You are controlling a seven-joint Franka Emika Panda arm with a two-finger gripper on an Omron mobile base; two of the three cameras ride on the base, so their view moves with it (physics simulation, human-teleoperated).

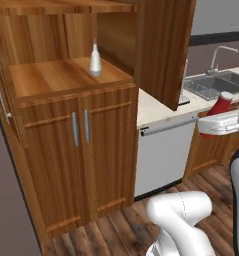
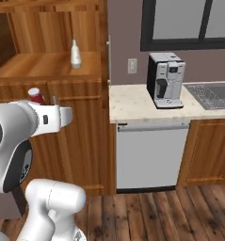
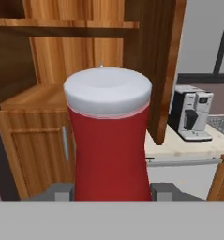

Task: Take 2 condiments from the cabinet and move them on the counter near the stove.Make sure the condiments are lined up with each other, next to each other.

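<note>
Closest to the hand camera stood the red bottle (image 3: pixel 108 140), its pale cap uppermost, clamped upright between the jaws of the gripper (image 3: pixel 111 191), which were closed onto its lower body. In the left base view this bottle (image 1: pixel 221 105) hung clear of the cabinet (image 1: pixel 66 125), in the air in front of the bench (image 1: pixel 156 111) near the sink (image 1: pixel 216 82).

Scene, left to right:
- The whitish bottle (image 1: pixel 95 60) with the thin nozzle stood upright on the cabinet's inner shelf, near its front edge, not yet collected.
- The long cabinet door (image 1: pixel 163 50) stood swung open over the bench.
- A white dishwasher front (image 2: pixel 151 157) sat below the bench.
- A coffee machine (image 2: pixel 166 80) stood on the bench by the wall, with the sink to its right.

No stove appeared in any view, so the carry step was judged to be in hand, with roughly a quarter of the task complete.

Procedure for this step, as a judgement:
1. Keep the bottle vertical during travel.
2. Hold the grip firm until the base rests flat on the bench beside the stove.
3. Leave bare bench directly beside the set-down point, so the second bottle can stand in line, touching or just beside it.
4. Clear the open door edge when swinging the arm.
</note>
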